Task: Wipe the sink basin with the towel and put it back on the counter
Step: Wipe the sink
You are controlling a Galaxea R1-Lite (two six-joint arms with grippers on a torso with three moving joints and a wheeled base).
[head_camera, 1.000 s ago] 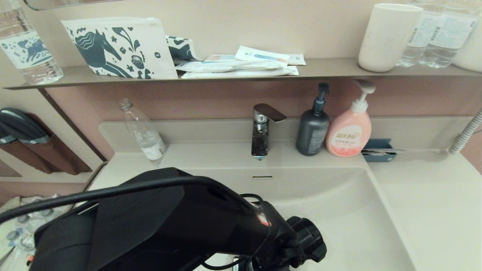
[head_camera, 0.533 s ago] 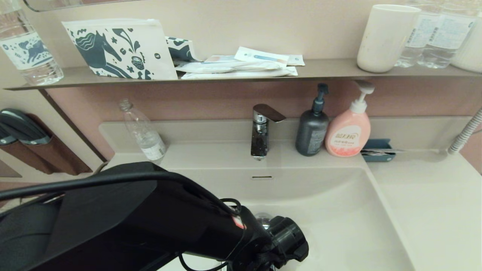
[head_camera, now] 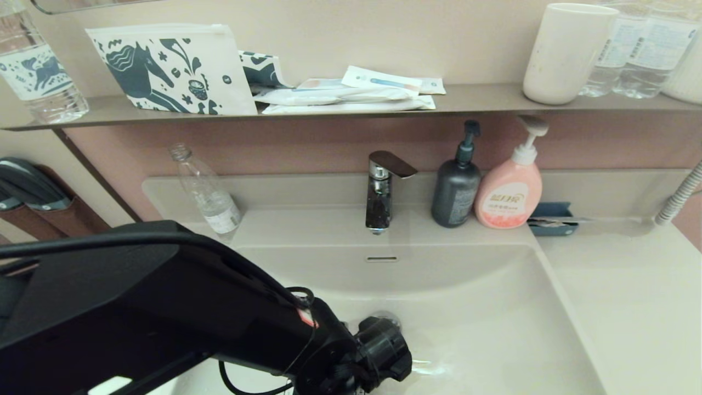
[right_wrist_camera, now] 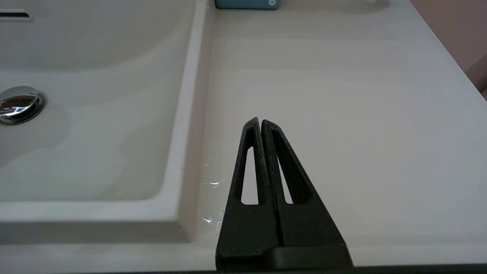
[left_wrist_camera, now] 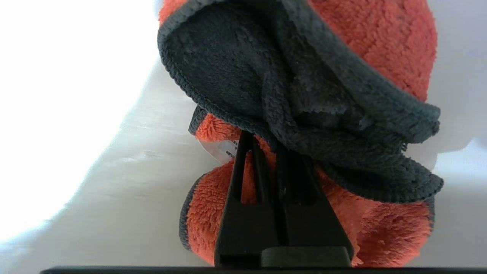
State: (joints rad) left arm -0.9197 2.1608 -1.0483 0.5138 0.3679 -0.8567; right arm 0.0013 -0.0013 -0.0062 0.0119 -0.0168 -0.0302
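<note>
towel (left_wrist_camera: 304, 99) sits bunched in the left claw (left_wrist_camera: 266, 152), whose two fingers are pressed together on a fold of it, the dark grey side spilling over the orange-red pile just past the tips. in the left wrist view the cloth hangs straight ahead of the claw, at twelve o'clock from it, against the pale glossy wall of the sink basin (head_camera: 482, 307). in the head view the left arm reaches in from about eight o'clock and its wrist hangs low over the basin floor, just beside the chrome drain stopper (right_wrist_camera: 19, 103); the towel itself is hidden under the arm there. whether the cloth presses on the basin or only hangs close to it cannot be told. the bundle has no clear long axis, being crumpled. the right claw (right_wrist_camera: 260, 123) is parked with its fingers together over the tabletop (right_wrist_camera: 323, 95) at about four o'clock from the basin, well apart from the towel, so the left arm is the nearer one. wiping looks to be under way. the bare tabletop lies at three o'clock from the drain, past the basin's raised rim.
</note>
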